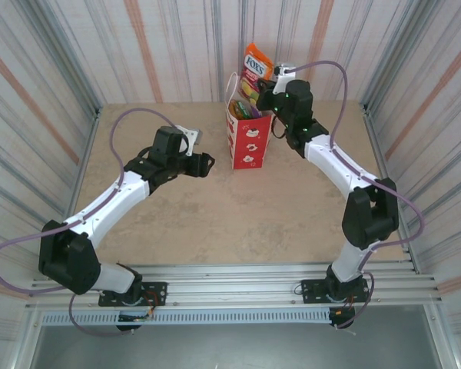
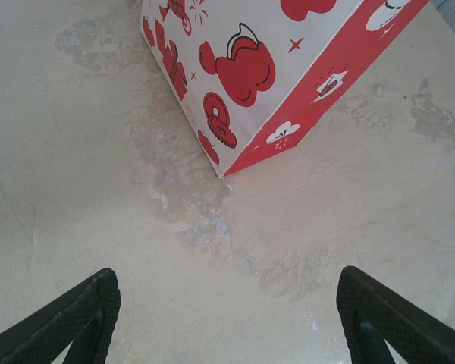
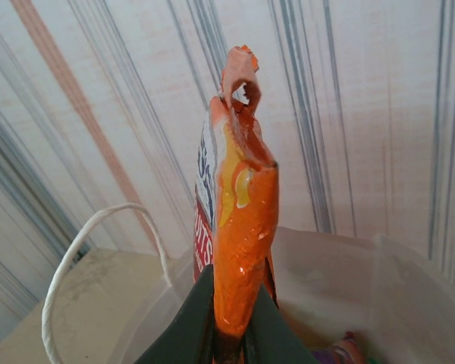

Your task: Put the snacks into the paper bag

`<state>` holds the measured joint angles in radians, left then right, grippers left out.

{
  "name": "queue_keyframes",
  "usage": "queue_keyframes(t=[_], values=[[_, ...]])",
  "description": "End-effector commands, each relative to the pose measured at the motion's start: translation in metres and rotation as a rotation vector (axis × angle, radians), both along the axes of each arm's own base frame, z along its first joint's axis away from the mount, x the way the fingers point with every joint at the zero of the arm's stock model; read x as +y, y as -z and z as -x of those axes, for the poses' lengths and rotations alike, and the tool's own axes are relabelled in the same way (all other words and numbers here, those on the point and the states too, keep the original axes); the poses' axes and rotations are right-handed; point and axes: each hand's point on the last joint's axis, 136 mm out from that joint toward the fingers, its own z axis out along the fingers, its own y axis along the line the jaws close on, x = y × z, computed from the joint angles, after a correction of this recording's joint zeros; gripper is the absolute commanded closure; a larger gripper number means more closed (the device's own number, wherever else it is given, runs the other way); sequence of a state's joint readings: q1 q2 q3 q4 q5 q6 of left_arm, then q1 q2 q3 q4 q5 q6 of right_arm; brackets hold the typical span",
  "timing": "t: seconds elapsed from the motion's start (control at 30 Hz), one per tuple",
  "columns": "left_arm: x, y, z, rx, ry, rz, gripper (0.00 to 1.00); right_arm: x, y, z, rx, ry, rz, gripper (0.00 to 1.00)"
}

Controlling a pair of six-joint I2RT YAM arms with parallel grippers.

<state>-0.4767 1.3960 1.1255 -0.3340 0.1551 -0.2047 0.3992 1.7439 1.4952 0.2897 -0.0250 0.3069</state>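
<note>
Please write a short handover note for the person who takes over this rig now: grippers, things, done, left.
Right gripper: shut on the FOX'S packet, held upright above the paper bag.
Left gripper: open, holds nothing, well above the table beside the bag.
Done: other packets lie inside the bag.
Left: lower the FOX'S packet in, then release.

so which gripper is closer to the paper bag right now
Right. The right gripper sits at the open top of the paper bag, shut on the FOX'S packet. The left gripper is open, well above the table to its left, apart from it.
</note>
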Motion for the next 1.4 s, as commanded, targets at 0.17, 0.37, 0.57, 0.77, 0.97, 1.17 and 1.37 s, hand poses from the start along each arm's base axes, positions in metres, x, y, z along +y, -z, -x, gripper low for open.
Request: queue_keyframes(t=[0.17,0.37,0.57,0.77,0.97,1.17,1.37], values=[[0.001,-0.016,-0.010,-0.051,-0.001,0.003,0.21,0.019,-0.017,-0.014,-0.063,-0.024,-0.081,0.91],[0.000,-0.019,-0.009,-0.058,0.008,0.007,0.23,0.013,-0.016,0.002,-0.045,-0.034,-0.064,0.56],[-0.010,-0.035,-0.010,-0.087,0.051,0.052,0.25,-0.012,-0.027,0.026,-0.032,-0.020,-0.046,0.53],[-0.016,-0.049,-0.014,-0.117,0.068,0.083,0.25,-0.026,-0.024,0.036,0.090,-0.057,-0.067,0.52],[-0.020,-0.053,-0.017,-0.120,0.081,0.083,0.25,-0.020,-0.006,0.030,0.219,-0.075,-0.002,0.56],[-0.018,-0.056,-0.016,-0.129,0.084,0.075,0.25,-0.021,0.012,0.009,0.319,-0.016,0.095,0.48],[-0.017,-0.055,-0.016,-0.134,0.085,0.063,0.25,-0.020,0.024,-0.012,0.364,0.009,0.179,0.44]])
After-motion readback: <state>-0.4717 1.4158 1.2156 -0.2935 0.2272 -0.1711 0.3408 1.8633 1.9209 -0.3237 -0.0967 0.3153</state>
